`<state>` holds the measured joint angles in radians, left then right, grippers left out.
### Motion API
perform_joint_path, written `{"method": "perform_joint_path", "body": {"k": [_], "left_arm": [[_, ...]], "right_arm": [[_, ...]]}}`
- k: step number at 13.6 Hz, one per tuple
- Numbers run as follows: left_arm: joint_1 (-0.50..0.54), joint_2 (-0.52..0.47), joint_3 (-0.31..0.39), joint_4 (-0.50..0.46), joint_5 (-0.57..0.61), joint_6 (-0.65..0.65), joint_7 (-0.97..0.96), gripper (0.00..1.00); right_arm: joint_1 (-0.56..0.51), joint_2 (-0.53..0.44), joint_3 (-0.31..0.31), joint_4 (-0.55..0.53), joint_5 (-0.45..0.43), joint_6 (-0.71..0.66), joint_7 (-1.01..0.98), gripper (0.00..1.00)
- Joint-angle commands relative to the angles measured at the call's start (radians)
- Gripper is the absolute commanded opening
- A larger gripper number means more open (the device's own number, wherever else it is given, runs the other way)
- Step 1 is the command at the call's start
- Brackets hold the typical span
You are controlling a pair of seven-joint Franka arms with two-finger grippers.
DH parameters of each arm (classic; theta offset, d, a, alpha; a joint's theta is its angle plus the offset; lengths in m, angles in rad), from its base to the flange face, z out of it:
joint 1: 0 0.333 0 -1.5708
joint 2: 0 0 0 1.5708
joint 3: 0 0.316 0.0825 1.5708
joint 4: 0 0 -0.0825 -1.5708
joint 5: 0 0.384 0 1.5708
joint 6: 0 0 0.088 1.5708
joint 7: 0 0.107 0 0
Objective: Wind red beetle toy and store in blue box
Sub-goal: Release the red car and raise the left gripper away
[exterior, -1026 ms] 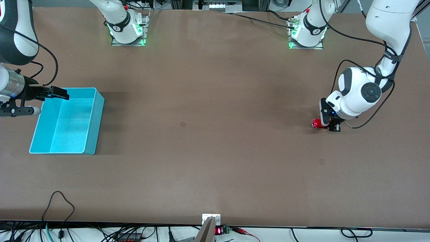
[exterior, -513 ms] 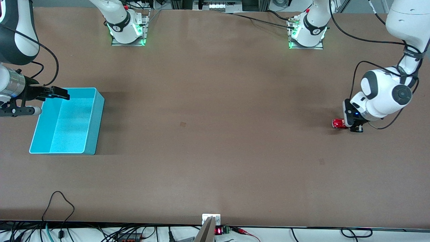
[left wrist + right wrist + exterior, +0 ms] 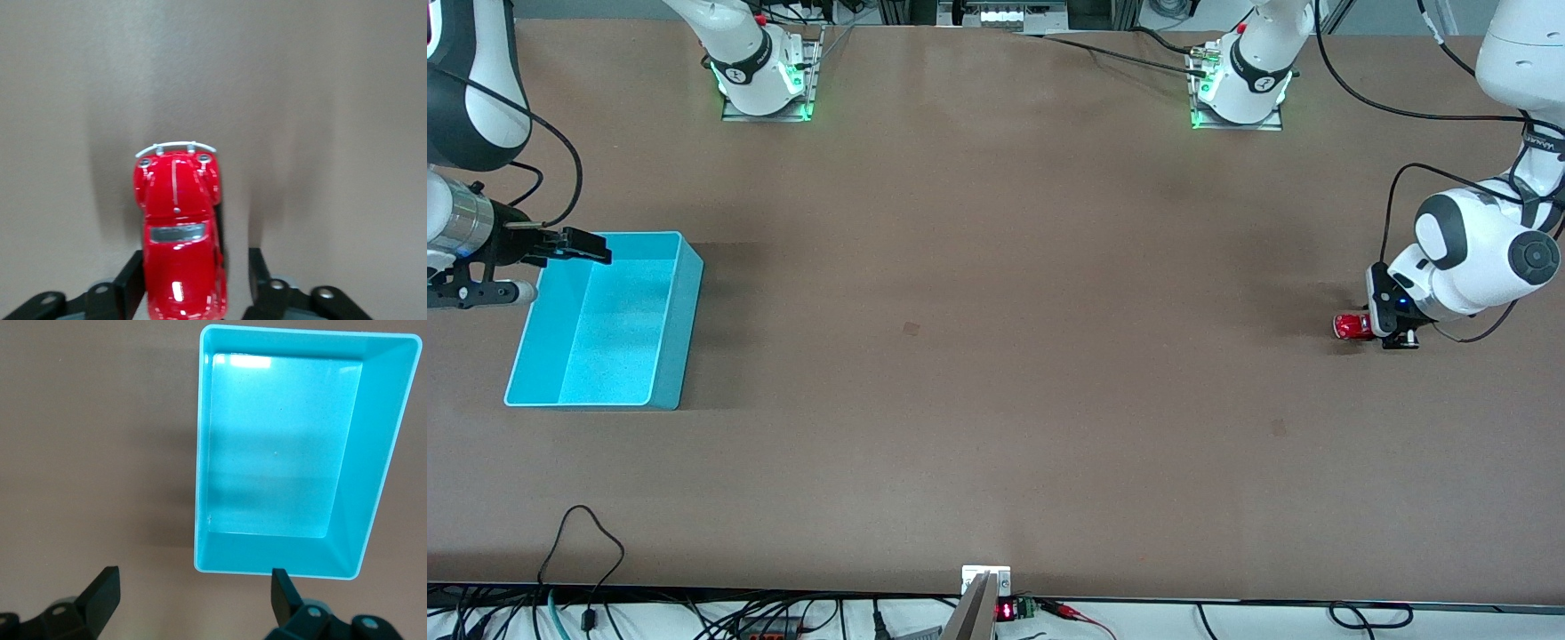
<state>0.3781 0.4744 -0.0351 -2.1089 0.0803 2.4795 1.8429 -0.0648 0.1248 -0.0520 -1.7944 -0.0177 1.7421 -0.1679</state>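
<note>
The red beetle toy (image 3: 1352,326) stands on the table at the left arm's end. My left gripper (image 3: 1385,333) is low over it and opening around its rear half. In the left wrist view the toy (image 3: 177,227) points away from the gripper (image 3: 197,283), with one black finger on each side of its back. The blue box (image 3: 683,311) sits at the right arm's end with nothing in it. My right gripper (image 3: 560,269) is open and empty over the box's rim at that end, and the arm waits. The right wrist view shows the gripper (image 3: 193,593) and the box (image 3: 198,453).
The brown table (image 3: 996,373) spreads between the toy and the box. The arm bases (image 3: 765,80) stand at the back edge. Cables (image 3: 587,533) and a small device (image 3: 985,596) lie along the front edge.
My left gripper has moved along the table toward the left arm's end, taking the red beetle toy with it backward. The right arm and the box have not moved.
</note>
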Motion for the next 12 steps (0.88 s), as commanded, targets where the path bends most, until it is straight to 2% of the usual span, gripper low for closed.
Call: {"method": "perform_joint_path", "body": {"k": [1,3,5,9,12], "left_arm": [[-0.002,-0.089,-0.045,0.058,-0.005,-0.208,0.006,1.0],[-0.004,-0.137,-0.069,0.127,-0.005,-0.35,0.002,1.0],[-0.004,-0.174,-0.113,0.179,-0.005,-0.422,-0.001,1.0],[-0.017,-0.2,-0.183,0.201,-0.017,-0.426,-0.078,1.0],[-0.039,-0.197,-0.183,0.202,-0.126,-0.418,-0.189,1.0]], "right_arm": [[-0.009,-0.022,0.008,-0.019,0.007,0.011,-0.001,1.0],[-0.009,-0.022,0.008,-0.019,0.015,0.011,0.052,1.0],[-0.009,-0.022,0.008,-0.019,0.016,0.01,0.065,1.0],[-0.007,-0.022,0.009,-0.019,0.016,0.008,0.064,1.0],[-0.006,-0.022,0.009,-0.019,0.016,0.008,0.062,1.0]]}}
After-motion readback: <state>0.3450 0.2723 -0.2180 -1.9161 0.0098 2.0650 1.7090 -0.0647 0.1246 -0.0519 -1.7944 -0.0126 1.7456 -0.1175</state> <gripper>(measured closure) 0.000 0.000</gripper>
